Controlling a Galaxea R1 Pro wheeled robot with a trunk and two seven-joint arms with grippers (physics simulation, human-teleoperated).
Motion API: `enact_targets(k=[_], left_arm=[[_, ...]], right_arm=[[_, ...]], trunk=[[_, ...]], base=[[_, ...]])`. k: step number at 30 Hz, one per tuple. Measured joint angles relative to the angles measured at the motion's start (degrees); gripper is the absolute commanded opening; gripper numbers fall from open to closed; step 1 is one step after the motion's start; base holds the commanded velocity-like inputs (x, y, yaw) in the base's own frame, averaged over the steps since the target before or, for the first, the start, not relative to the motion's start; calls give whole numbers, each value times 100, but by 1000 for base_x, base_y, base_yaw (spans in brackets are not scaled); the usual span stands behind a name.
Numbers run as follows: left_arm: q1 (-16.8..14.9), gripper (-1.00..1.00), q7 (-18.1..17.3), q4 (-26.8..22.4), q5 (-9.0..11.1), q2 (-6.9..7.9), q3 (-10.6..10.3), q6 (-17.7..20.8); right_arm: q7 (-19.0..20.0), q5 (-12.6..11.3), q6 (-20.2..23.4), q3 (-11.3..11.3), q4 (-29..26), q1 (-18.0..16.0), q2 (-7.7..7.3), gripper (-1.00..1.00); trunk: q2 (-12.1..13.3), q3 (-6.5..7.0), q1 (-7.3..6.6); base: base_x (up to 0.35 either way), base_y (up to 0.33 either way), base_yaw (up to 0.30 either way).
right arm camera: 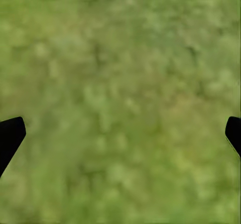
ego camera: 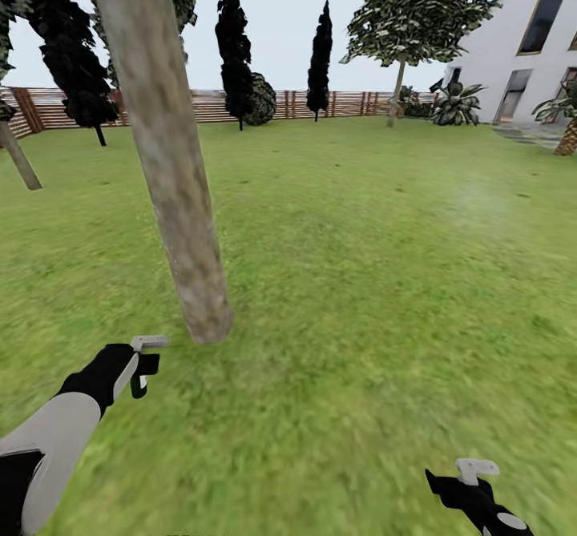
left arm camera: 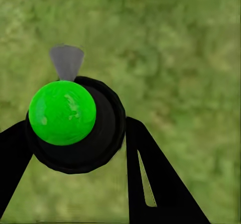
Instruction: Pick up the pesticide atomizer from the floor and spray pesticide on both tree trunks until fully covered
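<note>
The left arm reaches out low over the green grass lawn (ego camera: pixel 361 280), grey forearm angled up toward the leaning, blotchy grey-brown tree trunk (ego camera: pixel 172 183), and the left gripper (ego camera: pixel 143 366) stops just short of the trunk's flared base. Its two black fingers (left arm camera: pixel 150 184) are clamped round the small black spray bottle with the grey nozzle; from the wrist you look straight down on the bottle's round black body (left arm camera: pixel 75 128) with its bright green spot, the grey nozzle poking out past it toward the grass. In the head view the left gripper's grey piece points at the trunk, close to it but not touching.

Well off to the other side of that trunk, the right gripper (ego camera: pixel 481 492) hangs low above the grass, forearm barely raised. Its dark fingertips (right arm camera: pixel 10 136) sit spread wide apart at the edges of the wrist picture, with bare grass between them.

Far behind the trunk runs the brown slatted wooden fence (ego camera: pixel 336 103).
</note>
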Motion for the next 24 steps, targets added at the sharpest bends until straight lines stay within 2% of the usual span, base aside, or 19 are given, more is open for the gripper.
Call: enact_targets(k=[4, 7, 14, 16, 18, 20, 24], left_arm=[[5, -100, 0, 2, 8, -9, -3, 0], [3, -100, 1, 4, 6, -11, -4, 1], [-75, -100, -10, -18, -13, -4, -11, 65], [-279, -100, -14, -28, 0, -14, -14, 420], [-811, -100, -15, -23, -4, -13, -13, 876], [-1080, -100, -22, -26, -12, -5, -16, 1039], [-1136, -100, -33, -36, -5, 59, -8, 1082]], right_arm=[[0, 0, 0, 0, 0, 0, -3, 100], [-6, 0, 0, 0, -1, 1, -7, 100], [1, -1, -1, -1, -2, 3, -8, 100], [-4, 0, 0, -1, -2, 3, -8, 100], [-4, 1, 0, -1, -2, 3, -8, 100], [-3, -1, -1, 0, -2, 3, -8, 100], [1, 8, -1, 7, 11, 2, 7, 100]], trunk=[[0, 0, 0], [0, 0, -2], [0, 0, 1], [0, 1, 0], [-1, 1, 0], [0, 1, 0], [0, 0, 0]], base=[[53, -259, 256], [181, -173, 49], [18, -15, -255], [0, 0, -291], [0, 0, -276], [0, 0, -194], [99, 0, -24]])
